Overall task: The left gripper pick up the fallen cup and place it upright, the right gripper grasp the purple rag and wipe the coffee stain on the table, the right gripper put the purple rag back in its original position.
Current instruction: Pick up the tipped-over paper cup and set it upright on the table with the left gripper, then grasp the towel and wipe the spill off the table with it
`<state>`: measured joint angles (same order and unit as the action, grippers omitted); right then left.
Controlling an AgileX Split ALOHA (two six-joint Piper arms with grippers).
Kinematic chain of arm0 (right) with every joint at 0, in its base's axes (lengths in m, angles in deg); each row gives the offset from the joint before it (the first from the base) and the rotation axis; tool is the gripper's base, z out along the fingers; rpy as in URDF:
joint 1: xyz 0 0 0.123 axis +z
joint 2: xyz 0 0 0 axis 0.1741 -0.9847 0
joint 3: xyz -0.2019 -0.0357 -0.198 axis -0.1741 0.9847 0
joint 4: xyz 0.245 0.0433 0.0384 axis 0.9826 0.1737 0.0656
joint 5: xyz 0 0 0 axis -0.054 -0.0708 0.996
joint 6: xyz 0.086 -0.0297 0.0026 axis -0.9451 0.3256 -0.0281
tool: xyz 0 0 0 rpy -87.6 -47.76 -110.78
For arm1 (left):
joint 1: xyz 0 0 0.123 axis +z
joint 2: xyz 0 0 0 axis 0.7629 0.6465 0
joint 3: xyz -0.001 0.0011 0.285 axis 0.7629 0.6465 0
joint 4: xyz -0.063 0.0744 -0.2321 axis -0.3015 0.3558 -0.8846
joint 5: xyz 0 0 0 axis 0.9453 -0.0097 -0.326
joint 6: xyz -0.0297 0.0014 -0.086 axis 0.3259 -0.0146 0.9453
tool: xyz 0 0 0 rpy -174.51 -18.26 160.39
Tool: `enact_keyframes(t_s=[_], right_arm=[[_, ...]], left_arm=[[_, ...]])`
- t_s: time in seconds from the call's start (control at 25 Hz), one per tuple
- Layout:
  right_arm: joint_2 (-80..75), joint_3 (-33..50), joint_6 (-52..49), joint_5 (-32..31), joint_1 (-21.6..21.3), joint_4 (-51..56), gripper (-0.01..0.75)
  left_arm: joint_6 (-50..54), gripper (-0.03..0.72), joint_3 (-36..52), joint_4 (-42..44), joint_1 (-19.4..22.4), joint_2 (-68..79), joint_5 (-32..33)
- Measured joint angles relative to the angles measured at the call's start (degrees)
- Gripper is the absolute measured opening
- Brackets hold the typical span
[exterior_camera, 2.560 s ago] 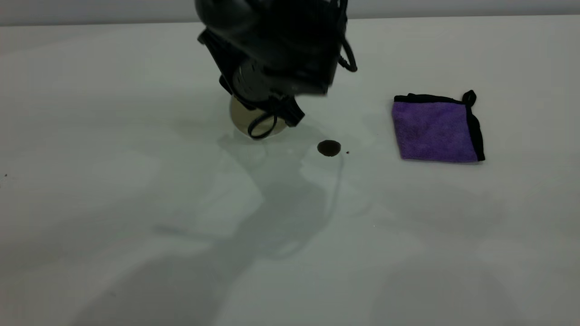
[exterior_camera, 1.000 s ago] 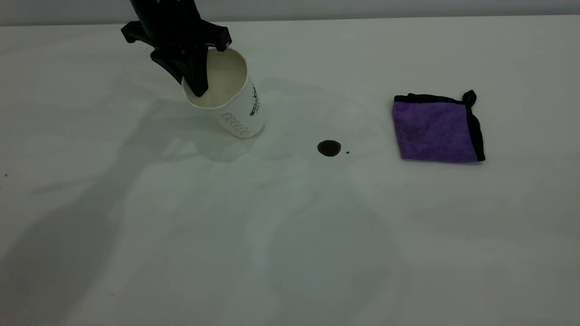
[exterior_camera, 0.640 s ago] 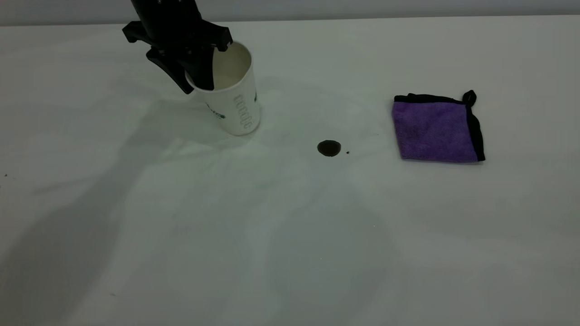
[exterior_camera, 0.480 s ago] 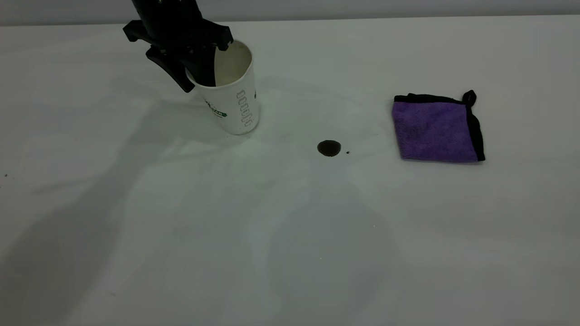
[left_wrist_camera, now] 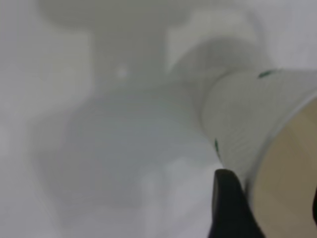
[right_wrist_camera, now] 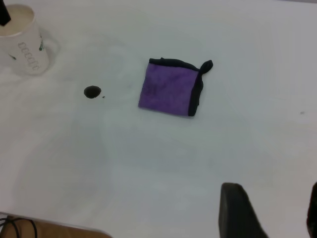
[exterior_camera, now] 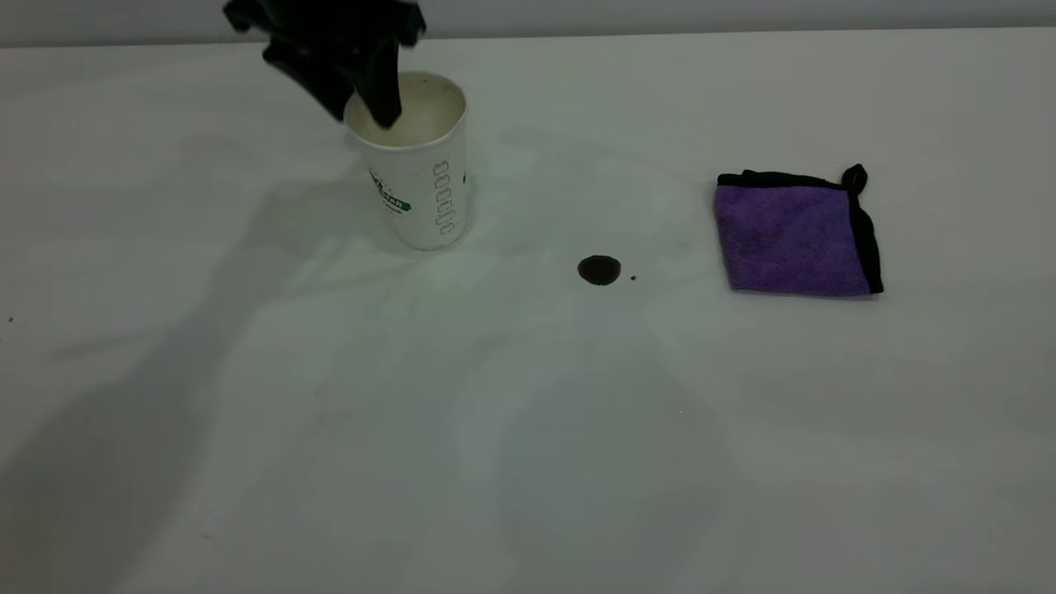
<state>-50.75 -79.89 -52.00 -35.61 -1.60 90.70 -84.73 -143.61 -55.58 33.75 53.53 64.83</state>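
Note:
The cup (exterior_camera: 421,194) stands upright on the white table (exterior_camera: 528,429), mouth up, at the back left. My left gripper (exterior_camera: 361,114) hovers over its rim, open, with one finger inside the mouth and one outside. In the left wrist view the cup (left_wrist_camera: 237,124) sits beside one finger (left_wrist_camera: 228,203). The coffee stain (exterior_camera: 599,270) lies right of the cup. The purple rag (exterior_camera: 792,239) lies flat farther right. The right gripper (right_wrist_camera: 275,213) is open and empty, high above the table, far from the rag (right_wrist_camera: 168,88), the stain (right_wrist_camera: 92,91) and the cup (right_wrist_camera: 25,44).
A tiny dark speck (exterior_camera: 633,278) lies just right of the stain. The table's back edge (exterior_camera: 742,31) runs behind the cup and rag. The right wrist view shows a brown table edge with cables (right_wrist_camera: 29,229).
The left gripper carried the cup to the left, tilted it from leaning to upright, set it on the table and has risen slightly. Rag and stain have not moved.

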Motion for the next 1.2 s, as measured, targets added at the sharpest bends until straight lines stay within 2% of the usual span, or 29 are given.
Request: enact_keyframes(t_s=[0.16, 0.6, 0.84, 1.08, 1.2], right_arm=[[0.0, 0.0, 0.0, 0.0, 0.0, 0.0, 0.386], [0.0, 0.0, 0.0, 0.0, 0.0, 0.0, 0.386], [0.0, 0.0, 0.0, 0.0, 0.0, 0.0, 0.386], [0.0, 0.0, 0.0, 0.0, 0.0, 0.0, 0.386], [0.0, 0.0, 0.0, 0.0, 0.0, 0.0, 0.386]], left_arm=[[0.0, 0.488, -0.4, 0.0, 0.0, -1.0, 0.5], [0.0, 0.492, -1.2, 0.0, 0.0, -5.0, 2.9], [0.2, 0.492, -1.2, 0.1, -0.5, -13.4, 11.4], [2.5, 0.492, -1.2, 0.1, -0.9, -28.0, 22.0], [4.4, 0.492, -1.3, 0.2, -1.1, -35.2, 22.3]])
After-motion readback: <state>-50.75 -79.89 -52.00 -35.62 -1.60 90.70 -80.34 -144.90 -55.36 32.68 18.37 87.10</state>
